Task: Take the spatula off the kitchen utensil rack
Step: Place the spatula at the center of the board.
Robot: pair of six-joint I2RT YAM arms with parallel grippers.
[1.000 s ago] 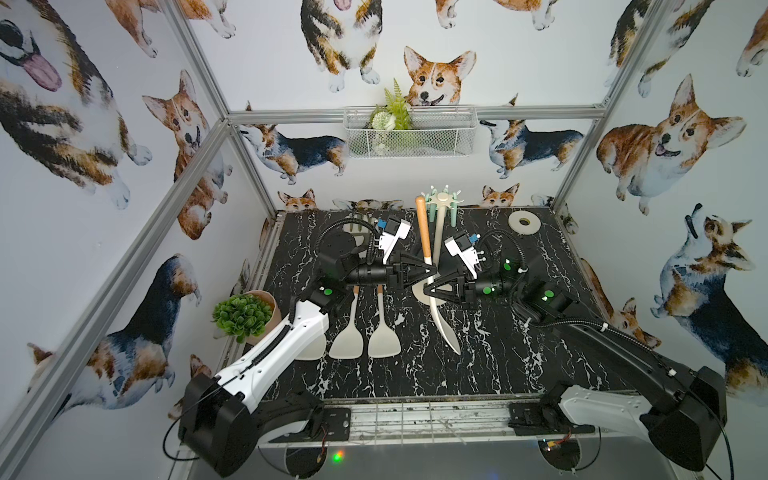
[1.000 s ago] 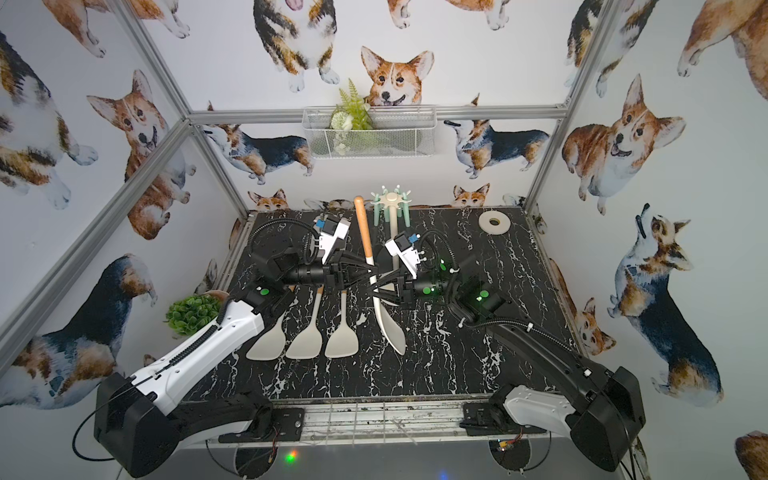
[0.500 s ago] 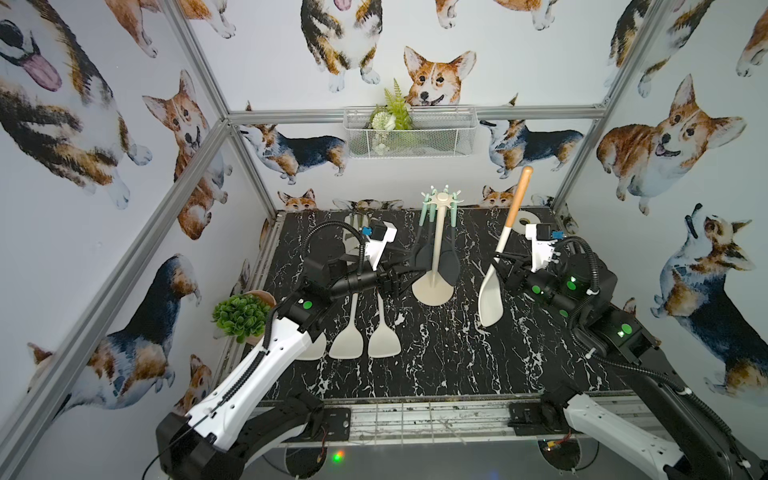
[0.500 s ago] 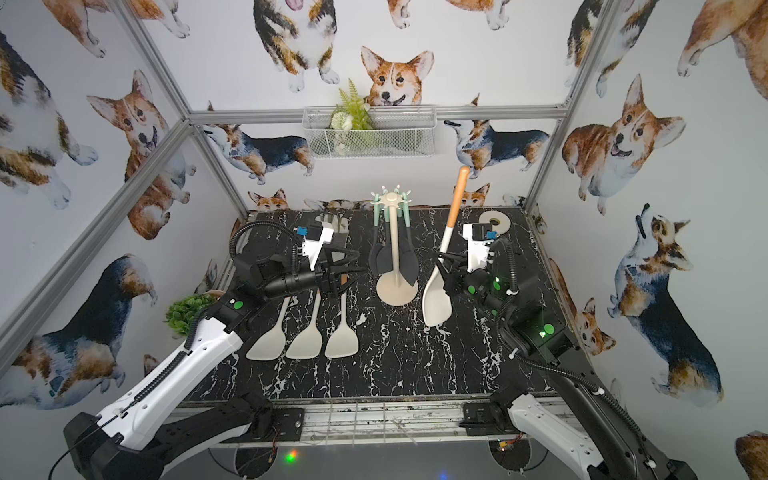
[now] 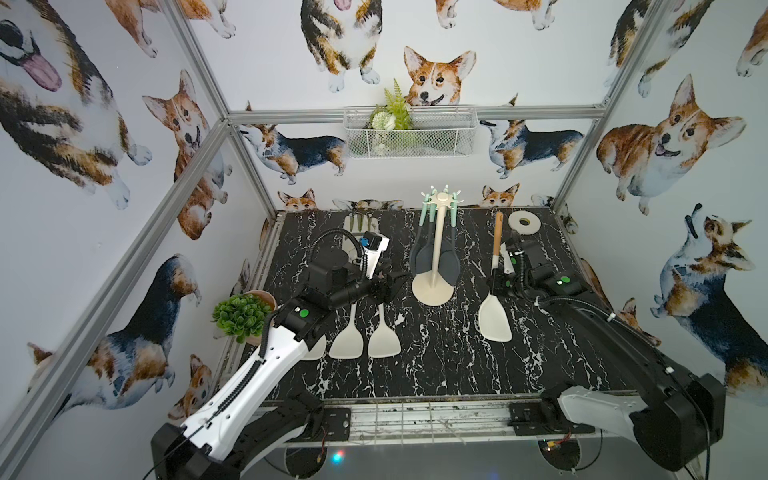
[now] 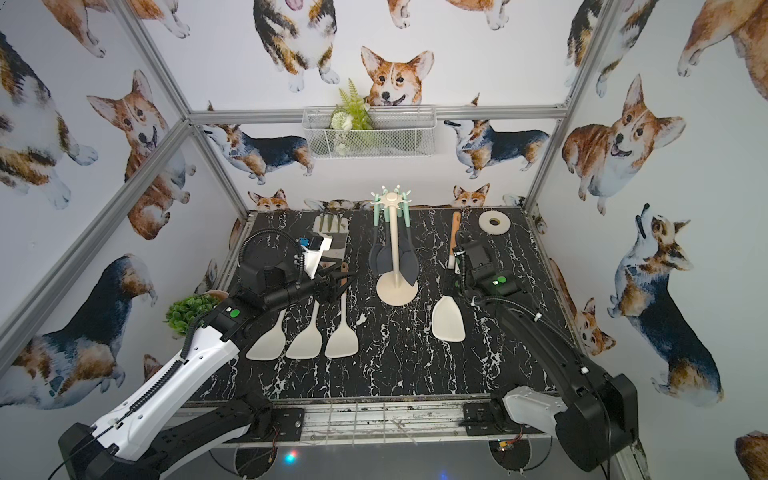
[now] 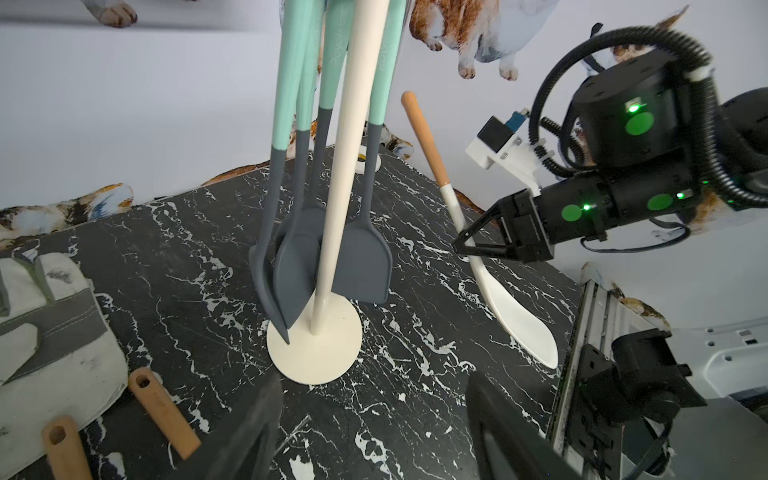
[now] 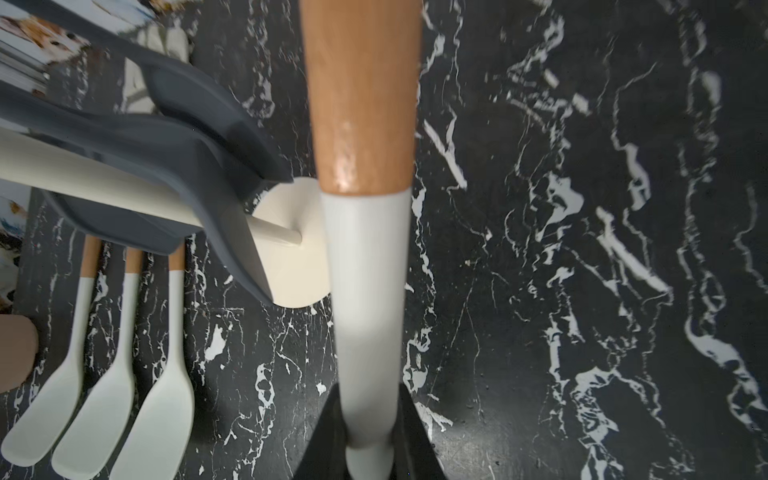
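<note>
The spatula (image 5: 494, 320), white-bladed with a wooden handle, stands tilted to the right of the kitchen utensil rack (image 5: 432, 286), free of its hooks. My right gripper (image 5: 496, 284) is shut on its white neck, and the right wrist view shows the fingers pinching the spatula (image 8: 365, 291) on both sides. Its blade (image 7: 523, 328) hangs low over the marble; whether it touches I cannot tell. My left gripper (image 5: 397, 284) stands open and empty left of the rack's base (image 7: 316, 349), with dark fingers (image 7: 257, 415) spread wide. In a top view the rack (image 6: 397, 291) sits between both grippers.
Dark grey utensils with mint handles (image 5: 432, 257) still hang on the rack. Three white spatulas (image 5: 361, 340) lie side by side under the left arm. A work glove (image 5: 361, 226) and a tape roll (image 5: 524, 223) lie at the back, a potted plant (image 5: 241, 316) far left, a wire basket (image 5: 409, 133) on the wall.
The left gripper has opened and drawn back to the left. The right arm has carried the spatula from in front of the rack to its right side and lowered it.
</note>
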